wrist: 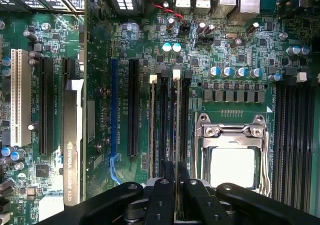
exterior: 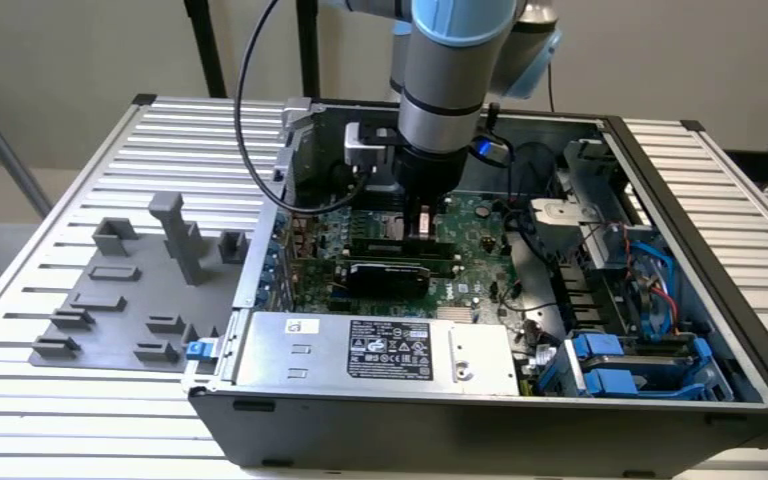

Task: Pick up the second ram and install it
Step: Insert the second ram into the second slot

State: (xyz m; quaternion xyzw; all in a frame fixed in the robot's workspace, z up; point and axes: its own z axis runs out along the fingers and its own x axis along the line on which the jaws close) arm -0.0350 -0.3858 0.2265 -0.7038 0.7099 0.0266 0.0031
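Gripper (wrist: pixel 176 177) low over motherboard (wrist: pixel 100 110), jaws narrow, pinching top edge of ram (wrist: pixel 176 135), seen edge-on at lower centre of wrist frame. Ram stands upright in slot bank (wrist: pixel 170 120) just beside CPU socket (wrist: pixel 232 155); seating depth unclear. Exterior view: arm (exterior: pixel 444 90) reaches down into PC case (exterior: pixel 704 300), upper centre. Ram judged light, stiff, thin, fragile chips; hold by long top edge, mid-length, press straight down.
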